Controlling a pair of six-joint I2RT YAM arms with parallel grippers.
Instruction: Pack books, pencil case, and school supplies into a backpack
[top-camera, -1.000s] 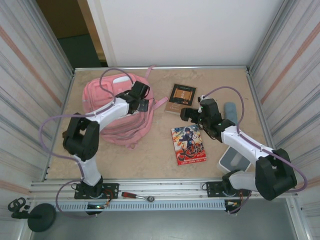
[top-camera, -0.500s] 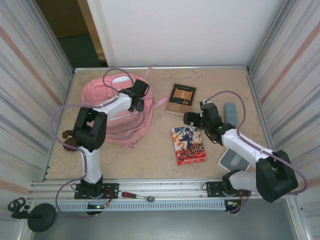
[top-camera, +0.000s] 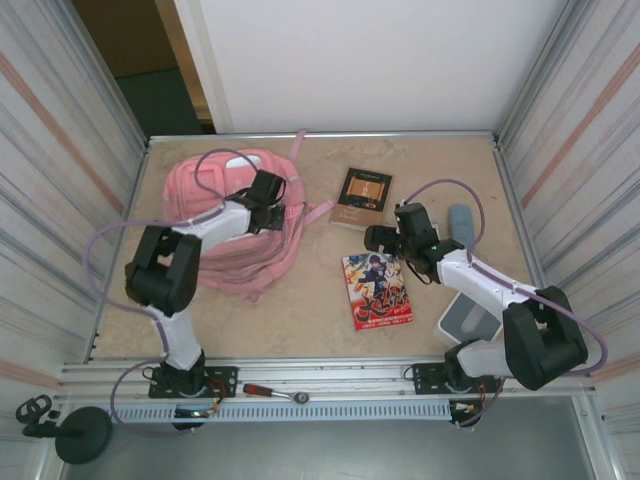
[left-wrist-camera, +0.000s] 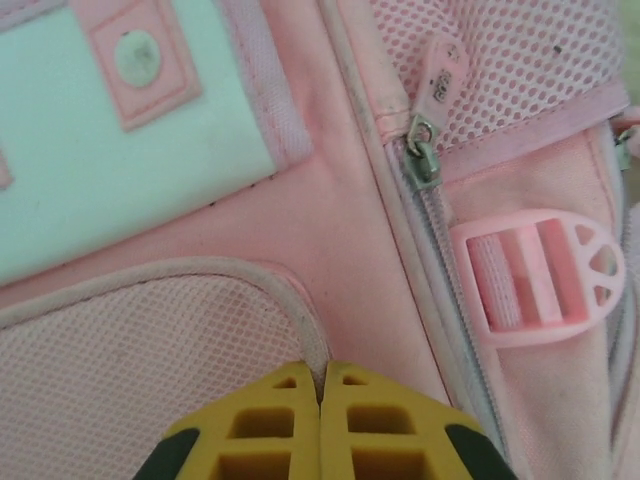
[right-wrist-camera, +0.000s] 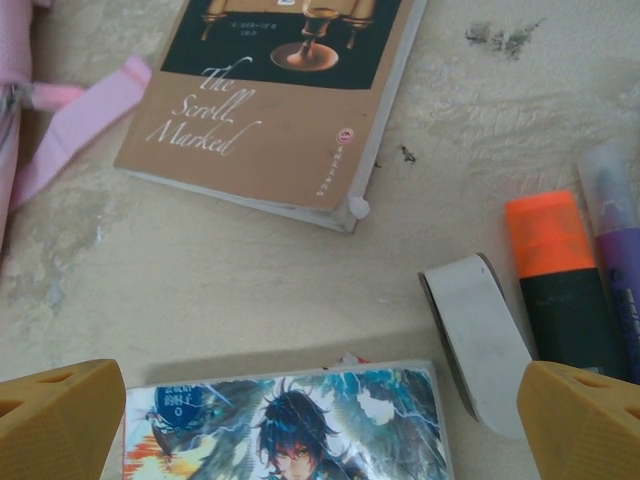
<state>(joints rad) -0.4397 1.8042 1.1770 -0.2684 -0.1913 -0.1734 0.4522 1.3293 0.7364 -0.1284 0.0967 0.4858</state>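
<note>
The pink backpack (top-camera: 215, 205) lies flat at the back left. My left gripper (top-camera: 258, 214) presses down on its front; in the left wrist view its yellow fingers (left-wrist-camera: 280, 420) are shut, pinching the white pocket trim of the backpack (left-wrist-camera: 330, 200). A zip pull (left-wrist-camera: 425, 150) and a pink buckle (left-wrist-camera: 535, 275) sit just to the right. My right gripper (top-camera: 372, 238) hangs open over the top edge of the cartoon-cover book (right-wrist-camera: 290, 430), with nothing between its fingers. The brown book (right-wrist-camera: 290, 110) lies beyond it. An orange highlighter (right-wrist-camera: 560, 290), a purple pen (right-wrist-camera: 620, 260) and a white piece (right-wrist-camera: 478, 340) lie to the right.
A grey-blue pencil case (top-camera: 461, 222) lies right of the right arm. A white bin (top-camera: 468, 320) stands at the near right. A pink strap (right-wrist-camera: 85, 115) trails from the backpack toward the brown book (top-camera: 362, 196). Striped walls close in both sides.
My left gripper has gone from open to shut on the backpack's front, and its arm has shifted. The right gripper has stayed open, shifting only slightly over the cartoon book.
</note>
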